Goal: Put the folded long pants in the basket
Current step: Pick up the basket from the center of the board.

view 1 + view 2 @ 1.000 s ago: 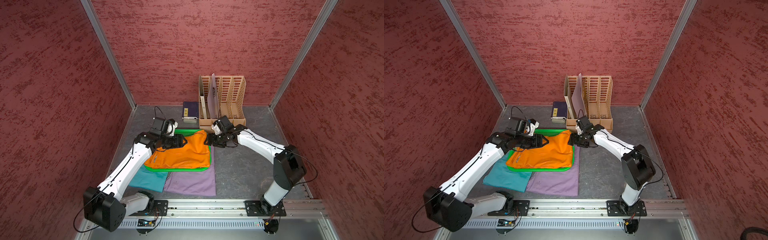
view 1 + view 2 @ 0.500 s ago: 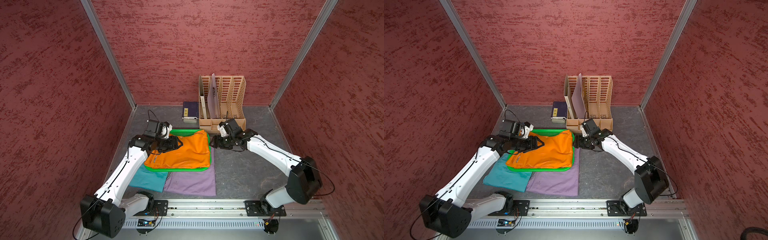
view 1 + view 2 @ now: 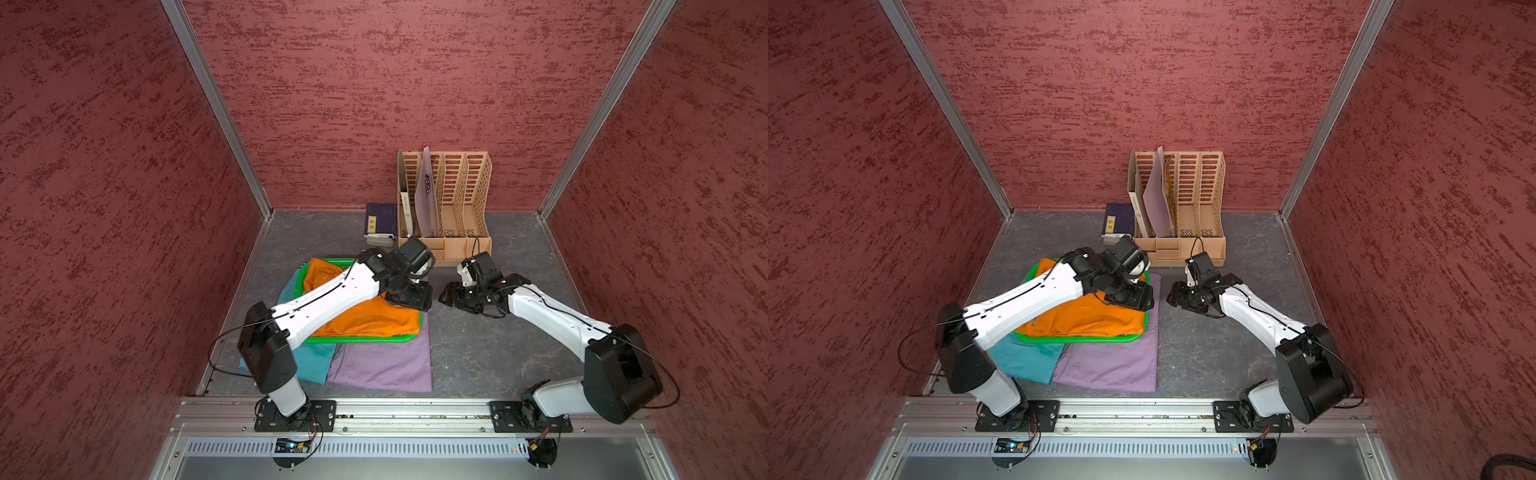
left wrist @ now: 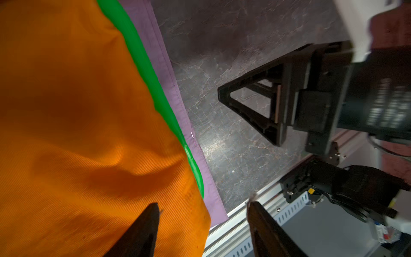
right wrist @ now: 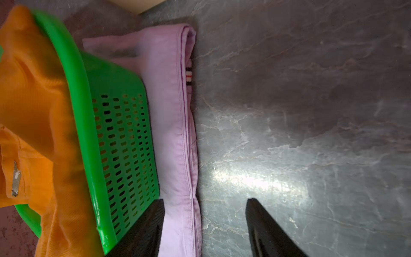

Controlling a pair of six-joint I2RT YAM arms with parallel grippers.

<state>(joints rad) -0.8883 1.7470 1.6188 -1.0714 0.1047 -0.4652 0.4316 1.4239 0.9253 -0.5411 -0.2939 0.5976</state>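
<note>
— Left arm (image 3: 332,297) swings across the basket (image 3: 365,339); right arm (image 3: 548,311) backs off.
— Jaws?
— Both wide, empty. Orange pants (image 3: 365,318) lie in it; lilac (image 3: 382,365) and teal (image 3: 316,361) sit pinned beneath, on the bench (image 3: 478,353), unloaded.

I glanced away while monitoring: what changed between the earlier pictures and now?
The left gripper swung across the basket to its right-arm side, open above the orange pants. The right gripper, open, backed away from the pants' corner over bare table. Basket, lilac pants and teal pants stayed put.
</note>
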